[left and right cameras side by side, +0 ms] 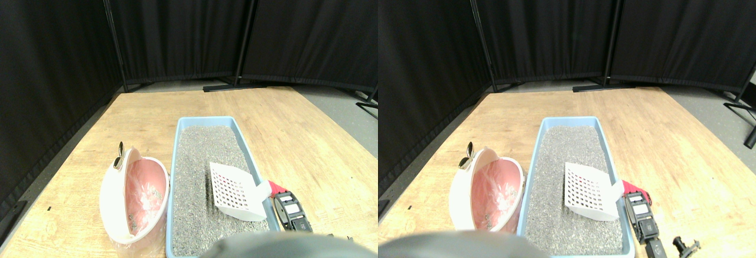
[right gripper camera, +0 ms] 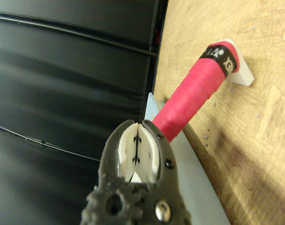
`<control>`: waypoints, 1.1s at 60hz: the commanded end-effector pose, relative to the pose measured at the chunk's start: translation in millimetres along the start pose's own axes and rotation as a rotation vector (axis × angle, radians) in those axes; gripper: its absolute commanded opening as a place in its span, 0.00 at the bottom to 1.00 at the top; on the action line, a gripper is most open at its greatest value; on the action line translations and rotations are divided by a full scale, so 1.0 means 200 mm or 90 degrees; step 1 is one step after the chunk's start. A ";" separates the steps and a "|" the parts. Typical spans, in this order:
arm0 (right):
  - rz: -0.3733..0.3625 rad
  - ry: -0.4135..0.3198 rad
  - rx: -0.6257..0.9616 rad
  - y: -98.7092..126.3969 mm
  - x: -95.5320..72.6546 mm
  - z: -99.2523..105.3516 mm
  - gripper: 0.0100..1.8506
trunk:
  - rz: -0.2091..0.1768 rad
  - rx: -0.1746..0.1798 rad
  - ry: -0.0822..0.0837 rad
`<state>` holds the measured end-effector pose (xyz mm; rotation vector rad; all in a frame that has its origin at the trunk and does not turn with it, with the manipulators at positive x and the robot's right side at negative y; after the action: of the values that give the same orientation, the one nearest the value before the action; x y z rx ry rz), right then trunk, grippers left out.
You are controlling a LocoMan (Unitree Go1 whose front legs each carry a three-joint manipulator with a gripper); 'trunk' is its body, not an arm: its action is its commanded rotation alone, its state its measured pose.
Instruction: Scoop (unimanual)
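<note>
- A white slotted litter scoop (left and right cameras side by side: 235, 192) lies tilted on grey litter in the blue litter tray (left and right cameras side by side: 177, 169), lower centre of the frame.
- Its pink wrapped handle (right gripper camera: 189, 93) juts over the tray's right rim.
- The right tool (right gripper camera: 138, 154) sits beside it, white pads (right gripper camera: 126, 152) pressed together, gripping nothing.
- A pink-lined bin (left and right cameras side by side: 134, 199) stands lower left on the wooden tabletop (left and right cameras side by side: 295, 134).

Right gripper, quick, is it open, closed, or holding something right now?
Right gripper: closed with pads touching, empty; the red wrapped scoop handle lies beside it, not between the jaws.
</note>
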<state>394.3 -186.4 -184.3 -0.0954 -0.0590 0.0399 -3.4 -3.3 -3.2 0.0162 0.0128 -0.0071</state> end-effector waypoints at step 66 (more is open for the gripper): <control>0.036 -0.142 0.122 -0.12 0.01 0.06 0.39 | -0.011 0.000 -0.004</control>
<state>398.0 -208.2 -175.2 0.0720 -0.2362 0.1124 0.4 -2.9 -3.0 0.0317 0.0149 -0.0193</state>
